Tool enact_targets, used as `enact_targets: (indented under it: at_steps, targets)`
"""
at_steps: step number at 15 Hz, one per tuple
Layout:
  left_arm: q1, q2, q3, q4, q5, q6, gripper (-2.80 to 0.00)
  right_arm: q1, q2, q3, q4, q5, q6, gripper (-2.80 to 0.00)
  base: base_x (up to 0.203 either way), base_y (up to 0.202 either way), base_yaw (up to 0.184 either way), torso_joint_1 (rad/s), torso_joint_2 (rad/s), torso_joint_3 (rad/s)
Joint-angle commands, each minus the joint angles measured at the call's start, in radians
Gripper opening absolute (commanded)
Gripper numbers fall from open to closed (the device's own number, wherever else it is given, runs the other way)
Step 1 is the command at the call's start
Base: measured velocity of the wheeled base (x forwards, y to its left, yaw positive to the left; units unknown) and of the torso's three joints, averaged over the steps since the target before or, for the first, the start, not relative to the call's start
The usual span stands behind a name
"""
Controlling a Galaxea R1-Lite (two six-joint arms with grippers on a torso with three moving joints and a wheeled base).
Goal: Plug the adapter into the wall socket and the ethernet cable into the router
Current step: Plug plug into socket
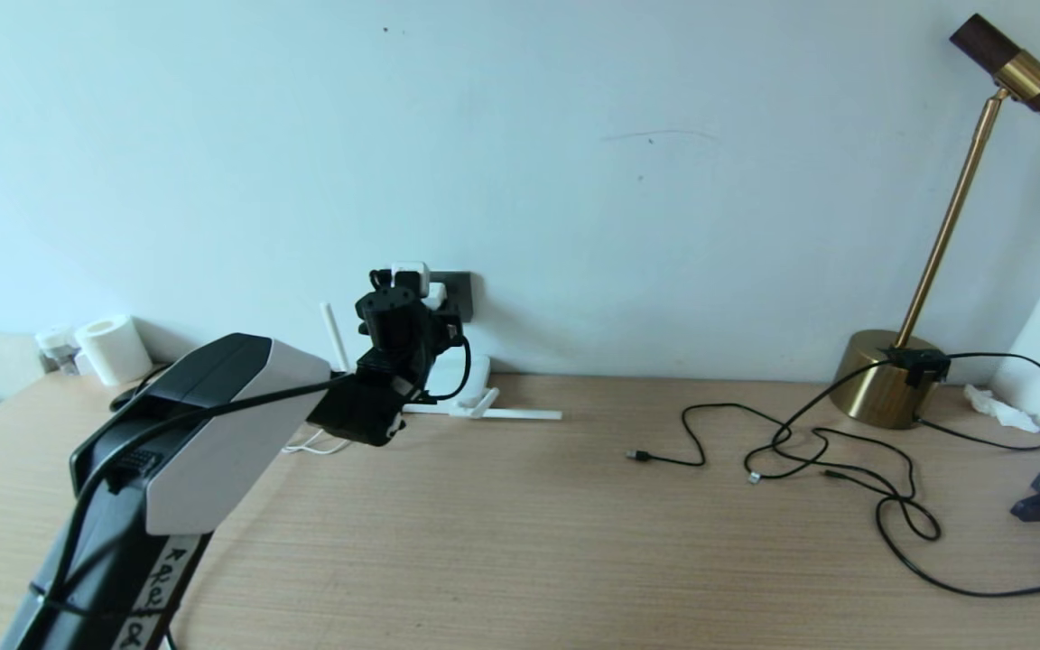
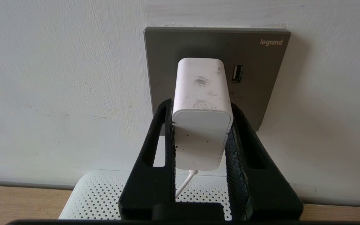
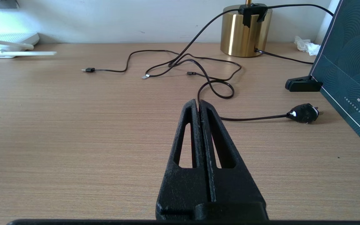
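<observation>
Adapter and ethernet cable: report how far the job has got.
Done: nothing is clearly finished. In hand: the left gripper clamps the adapter against the wall socket; whether it is fully seated cannot be told. Left: releasing it, then the ethernet cable, not clearly identifiable among the cables on the desk, into the router. The right gripper is shut, idle over the desk.

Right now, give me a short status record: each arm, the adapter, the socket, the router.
left gripper: jaws shut on the adapter, at the wall
adapter: against the wall socket; seating depth hidden
right gripper: jaws shut, empty, over the desk
router: on desk below socket
ethernet plug: cannot identify among the black cables
</observation>
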Motion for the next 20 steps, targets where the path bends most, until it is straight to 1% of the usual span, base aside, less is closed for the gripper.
enact_targets:
  at_steps: [1, 20]
  targets:
    - [-0.003, 0.006, -0.008, -0.004, 0.001, 0.0, -2.8, 0.0, 0.0, 0.011, 0.0, 0.0, 0.001, -2.8, 0.0, 0.0, 0.0, 0.0, 0.0, 0.0]
    - [-0.007, 0.013, -0.031, 0.014, 0.001, 0.0, -2.8, 0.0, 0.0, 0.011, 0.0, 0.0, 0.001, -2.8, 0.0, 0.0, 0.0, 0.0, 0.0, 0.0]
